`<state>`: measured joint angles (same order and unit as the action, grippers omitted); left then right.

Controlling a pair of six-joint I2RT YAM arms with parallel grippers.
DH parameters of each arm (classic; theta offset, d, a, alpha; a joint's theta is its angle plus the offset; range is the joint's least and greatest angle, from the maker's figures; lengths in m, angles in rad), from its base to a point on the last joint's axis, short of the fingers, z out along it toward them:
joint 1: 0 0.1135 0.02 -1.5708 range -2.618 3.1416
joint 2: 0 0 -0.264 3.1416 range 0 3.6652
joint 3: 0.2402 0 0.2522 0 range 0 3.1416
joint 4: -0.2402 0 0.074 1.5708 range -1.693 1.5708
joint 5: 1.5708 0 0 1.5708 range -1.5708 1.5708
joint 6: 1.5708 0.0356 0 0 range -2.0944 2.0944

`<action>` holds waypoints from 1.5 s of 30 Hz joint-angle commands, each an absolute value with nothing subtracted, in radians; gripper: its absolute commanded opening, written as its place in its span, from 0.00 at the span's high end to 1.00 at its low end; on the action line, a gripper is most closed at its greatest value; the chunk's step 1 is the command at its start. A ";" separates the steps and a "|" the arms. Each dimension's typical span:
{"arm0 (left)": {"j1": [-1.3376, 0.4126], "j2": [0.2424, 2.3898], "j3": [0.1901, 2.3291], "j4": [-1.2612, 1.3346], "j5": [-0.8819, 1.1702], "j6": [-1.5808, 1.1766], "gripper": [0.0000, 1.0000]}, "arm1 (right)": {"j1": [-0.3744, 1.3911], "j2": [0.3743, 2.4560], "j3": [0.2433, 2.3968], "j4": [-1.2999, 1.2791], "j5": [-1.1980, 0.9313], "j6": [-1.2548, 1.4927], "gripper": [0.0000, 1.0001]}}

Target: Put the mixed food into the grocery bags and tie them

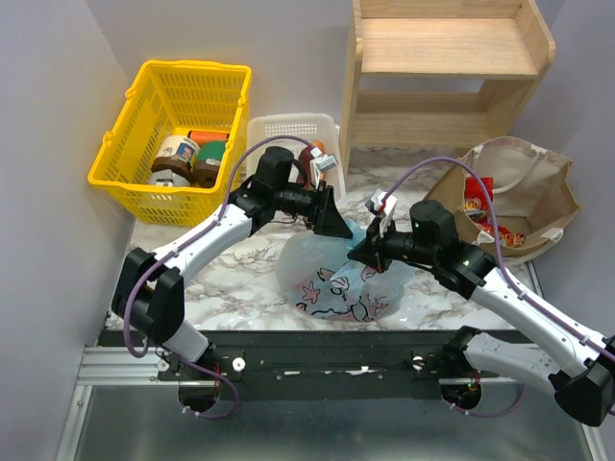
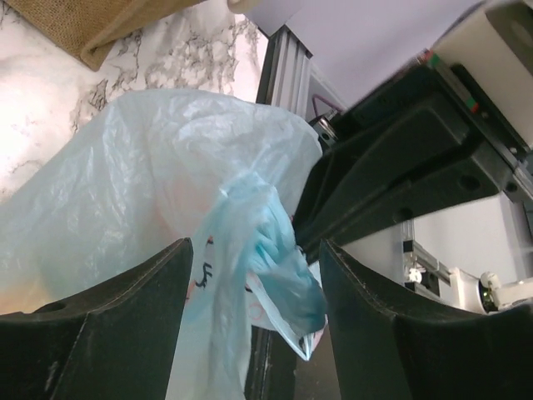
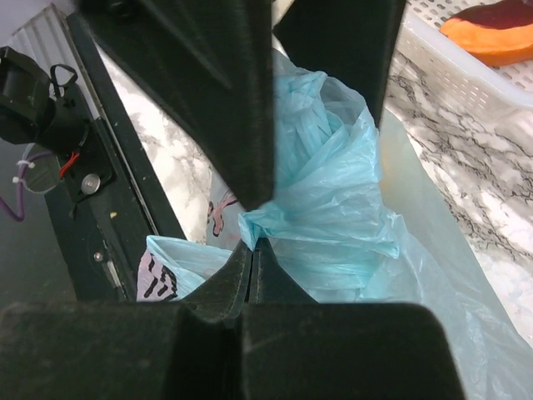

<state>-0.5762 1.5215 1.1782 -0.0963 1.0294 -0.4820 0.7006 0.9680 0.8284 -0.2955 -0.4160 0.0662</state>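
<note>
Light-blue bag sits mid-table on the marble table, just ahead of the arm bases, bulging, with its neck gathered into a twisted bunch on top. Both grippers meet at that bunch.

Right gripper: fingers clenched tight, pinching a fold of the blue plastic at the neck. It comes in from the right.

Left gripper: fingers spread apart, the twisted neck hanging loose between them, nothing gripped. It comes in from the far-left side of the bag.

Further back right: tan bag lying open, red snack packets inside.

Back centre: white slotted tray with the purple-and-orange wedge in it.

Back left: yellow basket holding jars.

Farthest: wooden shelf against the wall.
</note>
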 commanded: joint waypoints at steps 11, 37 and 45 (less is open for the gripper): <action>-0.620 1.606 1.210 -0.005 1.118 -0.578 0.68 | 0.707 0.942 0.807 -0.322 -0.430 0.017 0.99; -0.549 1.572 0.988 0.866 1.230 -1.207 1.00 | 0.715 0.808 0.828 -0.305 -0.141 -0.202 0.11; -0.541 1.586 0.971 0.914 1.210 -1.255 1.00 | 0.790 0.828 0.801 -0.238 -0.085 -0.227 0.09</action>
